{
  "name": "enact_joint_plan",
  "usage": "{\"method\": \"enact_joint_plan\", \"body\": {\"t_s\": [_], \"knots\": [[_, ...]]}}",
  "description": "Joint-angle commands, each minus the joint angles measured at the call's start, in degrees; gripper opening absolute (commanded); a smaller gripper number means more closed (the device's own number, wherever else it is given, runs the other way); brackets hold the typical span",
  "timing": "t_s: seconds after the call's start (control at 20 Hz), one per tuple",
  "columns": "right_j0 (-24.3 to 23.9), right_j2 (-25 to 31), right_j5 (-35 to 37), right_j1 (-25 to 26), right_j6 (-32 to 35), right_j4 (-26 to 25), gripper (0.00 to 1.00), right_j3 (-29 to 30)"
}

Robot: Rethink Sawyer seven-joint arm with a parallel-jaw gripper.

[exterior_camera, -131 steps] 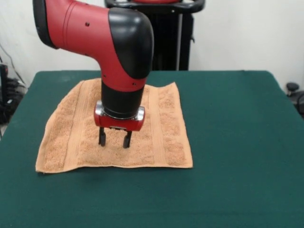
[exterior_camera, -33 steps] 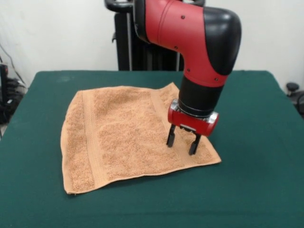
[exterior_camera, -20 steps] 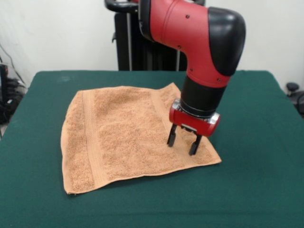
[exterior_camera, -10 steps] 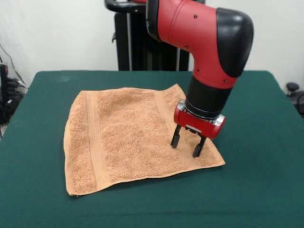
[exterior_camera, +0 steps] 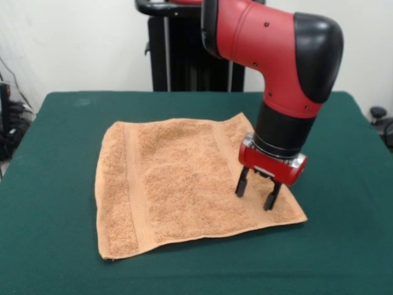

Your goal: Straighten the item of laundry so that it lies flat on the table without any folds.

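Note:
The orange-tan terry towel [exterior_camera: 184, 184] lies spread out on the dark green table [exterior_camera: 344, 246], with a flat woven band near its left edge and another near its right edge. Its far right corner is slightly raised. My gripper [exterior_camera: 256, 195] stands on the towel's right part near the front right corner, its two black fingers [exterior_camera: 242, 183] open and pointing down, tips pressing on the cloth. The fingers hold nothing between them.
The black pedestal [exterior_camera: 190, 55] stands behind the table's far edge. A white wall is behind it. Some dark gear shows at the left edge [exterior_camera: 9, 117] and the right edge [exterior_camera: 379, 117] beyond the table.
The gripper has slid to the right with its tips on the towel, and the whole towel has shifted right with it. Earlier it stood on the towel's middle.

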Motion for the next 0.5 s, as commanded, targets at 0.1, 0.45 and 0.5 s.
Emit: {"method": "enact_joint_plan", "body": {"t_s": [0.1, 0.45, 0.5], "knots": [[4.0, 10.8, 8.6, 4.9, 19.5, 3.7, 1.0, -3.6], [3.9, 10.7, 9.4, 5.8, 21.5, 3.1, 1.0, -5.8], [3.8, 10.8, 9.1, 5.8, 21.5, 3.1, 1.0, -5.8]]}}
